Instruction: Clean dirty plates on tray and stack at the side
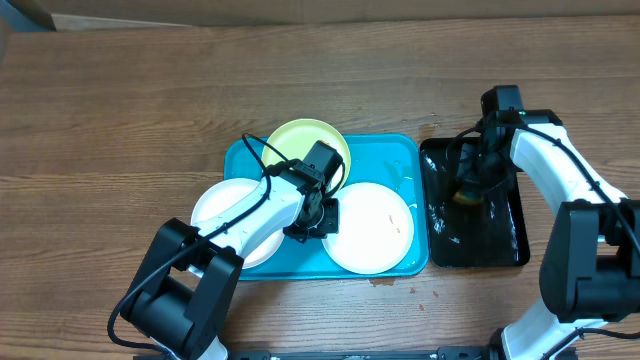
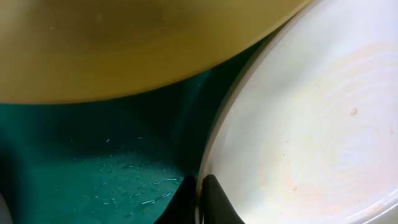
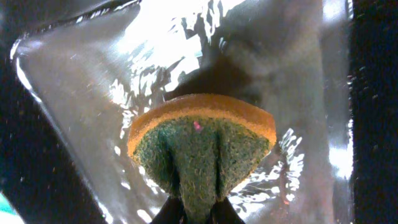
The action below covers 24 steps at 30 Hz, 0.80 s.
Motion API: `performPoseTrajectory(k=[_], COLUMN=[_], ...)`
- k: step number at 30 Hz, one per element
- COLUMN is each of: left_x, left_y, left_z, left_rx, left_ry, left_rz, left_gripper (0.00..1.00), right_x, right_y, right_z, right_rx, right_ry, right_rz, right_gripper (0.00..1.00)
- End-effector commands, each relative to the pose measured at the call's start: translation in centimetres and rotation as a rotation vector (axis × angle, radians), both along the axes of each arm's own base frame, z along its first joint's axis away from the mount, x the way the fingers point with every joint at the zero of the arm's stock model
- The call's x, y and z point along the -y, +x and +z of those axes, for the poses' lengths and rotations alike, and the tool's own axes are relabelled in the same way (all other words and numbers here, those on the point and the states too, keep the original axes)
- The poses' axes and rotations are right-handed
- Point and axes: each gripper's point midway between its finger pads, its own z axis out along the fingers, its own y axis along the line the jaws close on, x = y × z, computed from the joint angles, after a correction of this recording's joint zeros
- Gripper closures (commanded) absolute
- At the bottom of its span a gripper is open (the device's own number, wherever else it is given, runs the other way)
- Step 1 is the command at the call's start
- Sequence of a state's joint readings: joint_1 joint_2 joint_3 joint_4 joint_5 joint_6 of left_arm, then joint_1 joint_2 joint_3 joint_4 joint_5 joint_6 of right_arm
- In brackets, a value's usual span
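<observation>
The turquoise tray [image 1: 410,160] holds a yellow-green plate [image 1: 298,140] at the back and a white plate [image 1: 375,230] with faint orange smears at the right. Another white plate [image 1: 218,205] lies over the tray's left edge. My left gripper [image 1: 318,215] is shut on the left rim of the right white plate [image 2: 311,124], one finger [image 2: 217,205] inside the rim and the other outside, above the wet tray floor [image 2: 93,155]. The yellow-green plate [image 2: 124,43] fills the top of that view. Over the black tray, my right gripper [image 3: 199,214] is shut on a folded green-and-orange sponge [image 3: 199,143].
The black tray [image 1: 500,245] stands right of the turquoise tray, and its bottom [image 3: 280,62] is wet and shiny. Small brown drops [image 1: 378,282] lie on the wooden table by the turquoise tray's front edge.
</observation>
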<state>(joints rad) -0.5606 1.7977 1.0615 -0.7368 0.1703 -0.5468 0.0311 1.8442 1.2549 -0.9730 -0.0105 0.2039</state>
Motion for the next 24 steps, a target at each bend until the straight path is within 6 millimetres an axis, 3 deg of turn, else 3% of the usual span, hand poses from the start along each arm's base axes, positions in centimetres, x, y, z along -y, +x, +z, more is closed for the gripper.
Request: performPoseTrajectory(k=[1,3,7,10,15,24], left_x=[0.0,0.0,0.0,0.0,0.0,0.0], left_y=[0.0,0.0,0.0,0.0,0.0,0.0], left_z=[-0.1,-0.1,-0.1,-0.1,-0.1,-0.1], left_rx=[-0.008,-0.008,-0.007,-0.007,-0.008,-0.007], left_ry=[0.002,0.002,0.001,0.001,0.002,0.001], left_rz=[-0.006,-0.005,-0.006,-0.006,-0.006,-0.006], left_gripper=[0.88,0.78,0.75,0.73,0.73,0.82], right_x=[-1.5,-1.8,0.4,-0.8,-1.6,-1.7], right_y=[0.0,-0.5,-1.1,-1.2,-0.9,-0.3], right_z=[0.3,0.3,0.6,0.4,0.3,0.4], right_rx=[-0.001,-0.02,-0.033,-0.038,-0.03,-0.004], right_ry=[-0.012,-0.052,-0.241,-0.168,-0.122,-0.121], right_rz=[0.067,0.09,0.037,0.041,0.061,0.08], right_gripper=[0.96,0.96,0.96,0.96,0.96,0.96])
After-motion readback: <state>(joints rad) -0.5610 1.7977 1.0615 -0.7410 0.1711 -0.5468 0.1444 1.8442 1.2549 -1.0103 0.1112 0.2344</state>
